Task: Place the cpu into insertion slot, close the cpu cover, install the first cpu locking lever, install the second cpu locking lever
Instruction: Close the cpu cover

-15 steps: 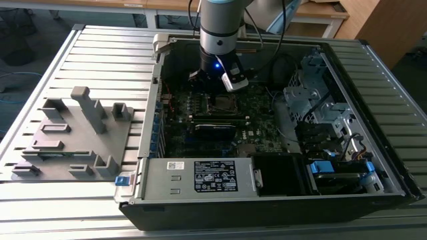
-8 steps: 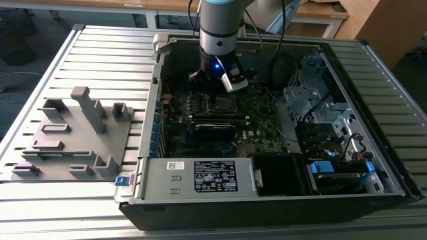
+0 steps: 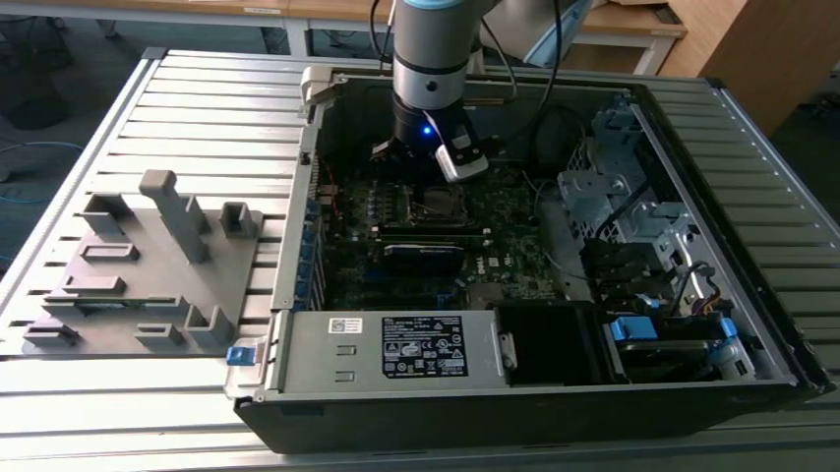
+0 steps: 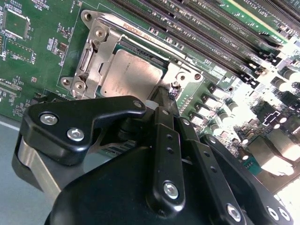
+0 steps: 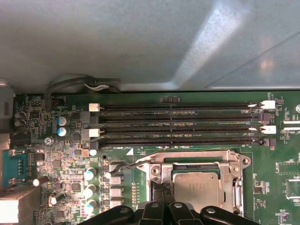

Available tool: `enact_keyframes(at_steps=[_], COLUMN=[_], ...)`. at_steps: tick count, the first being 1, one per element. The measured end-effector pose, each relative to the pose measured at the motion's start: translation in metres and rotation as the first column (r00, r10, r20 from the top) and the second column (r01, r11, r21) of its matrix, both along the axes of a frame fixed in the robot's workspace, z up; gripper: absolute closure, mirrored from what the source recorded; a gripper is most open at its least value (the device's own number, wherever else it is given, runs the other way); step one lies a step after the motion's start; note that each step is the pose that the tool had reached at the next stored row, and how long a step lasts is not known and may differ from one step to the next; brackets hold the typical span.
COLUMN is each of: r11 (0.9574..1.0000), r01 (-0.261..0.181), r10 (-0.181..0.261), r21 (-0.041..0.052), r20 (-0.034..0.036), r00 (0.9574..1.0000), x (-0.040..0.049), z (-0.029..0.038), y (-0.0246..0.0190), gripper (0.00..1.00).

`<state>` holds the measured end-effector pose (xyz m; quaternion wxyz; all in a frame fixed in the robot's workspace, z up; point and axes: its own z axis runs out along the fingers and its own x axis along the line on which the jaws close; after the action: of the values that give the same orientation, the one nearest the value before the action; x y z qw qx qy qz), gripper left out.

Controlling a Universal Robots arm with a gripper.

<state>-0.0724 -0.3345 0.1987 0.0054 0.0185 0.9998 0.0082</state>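
The cpu [image 4: 133,77] lies flat in the insertion slot [image 3: 440,204] on the green motherboard [image 4: 28,70], its dull metal top facing up. It is square, so it has no long axis, and in the first wrist view its edges [image 5: 197,187] run parallel to the long black memory slots [image 5: 183,124] just beside the socket. The cpu cover [image 5: 232,180] lies down around the chip as a silver frame, and the metal top shows through its cut-out middle.

In the second wrist view the jaws look drawn together to a single black tip, with no gap seen between them and nothing held. That tip sits at the edge of the socket frame, beside a corner of the cpu. Whether it presses on the metal cannot be told.

In the exterior view the arm [image 3: 434,59] stands almost vertical, reaching straight down into the open computer case [image 3: 525,393], wrist directly over the socket. The case lies on a slatted metal bench [image 3: 197,108], with a grey moulded fixture [image 3: 145,265] towards the exterior view's left.
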Motion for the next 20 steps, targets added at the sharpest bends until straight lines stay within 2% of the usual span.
enact_keyframes(at_steps=[10, 20], r11=[1.0, 1.0], r01=[0.0, 0.0], r10=[0.0, 0.0], r21=[0.0007, 0.0002], r20=[0.0005, 0.0002], r00=[1.0, 1.0], x=[0.0001, 0.0], z=[0.001, 0.0137], y=[0.0001, 0.0], gripper=[0.9, 0.9])
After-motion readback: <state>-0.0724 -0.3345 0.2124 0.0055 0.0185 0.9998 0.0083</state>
